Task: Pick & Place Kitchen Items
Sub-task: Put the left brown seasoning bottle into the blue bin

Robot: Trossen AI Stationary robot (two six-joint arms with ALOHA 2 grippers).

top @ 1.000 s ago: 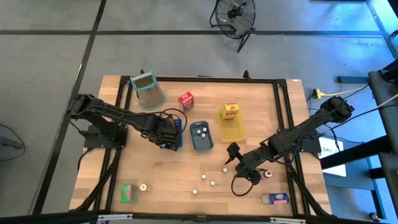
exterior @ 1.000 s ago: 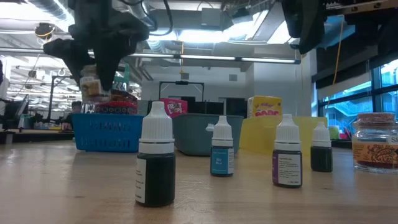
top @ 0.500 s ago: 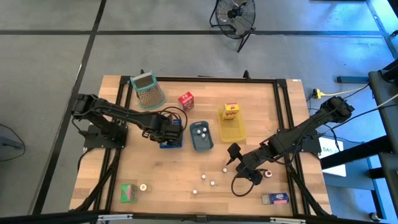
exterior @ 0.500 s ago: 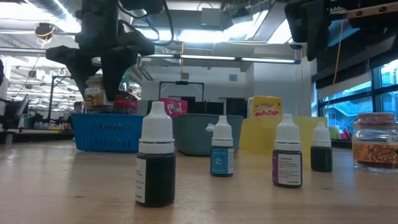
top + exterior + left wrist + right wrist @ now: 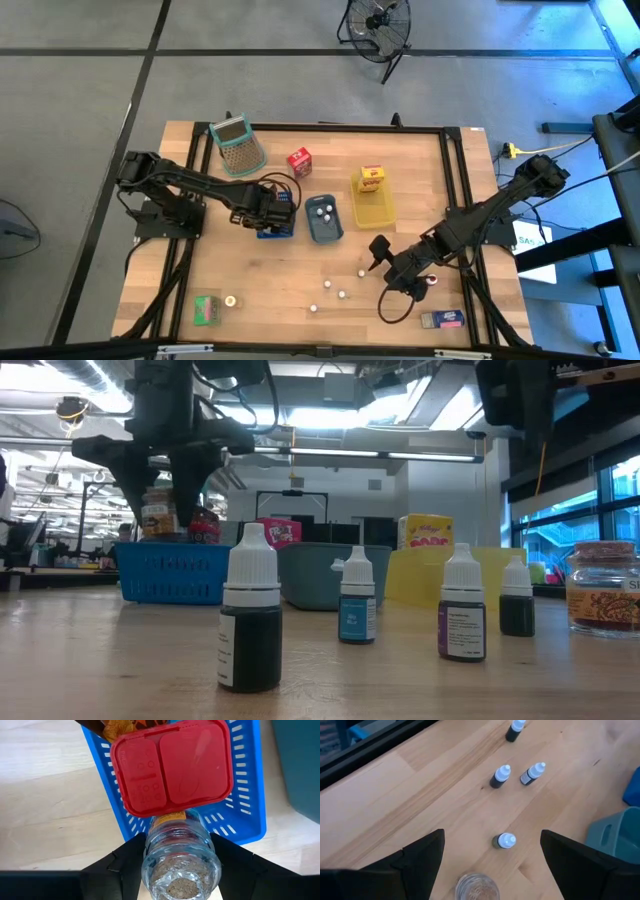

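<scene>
As left tool (image 5: 170, 865) clamps spice jar (image 5: 177, 860) above blue tray (image 5: 240, 795) for drop-in, right tool (image 5: 490, 855) hangs released beyond grey tray (image 5: 325, 218).

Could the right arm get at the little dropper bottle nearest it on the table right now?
Probably yes. The right gripper hangs open above the wood, and the nearest dropper bottle stands upright by itself, apart from the other bottles. Only a small jar stands close beside it, which might crowd one finger.

Overhead, table-level and two wrist views, shared table (image 5: 300, 270).
</scene>
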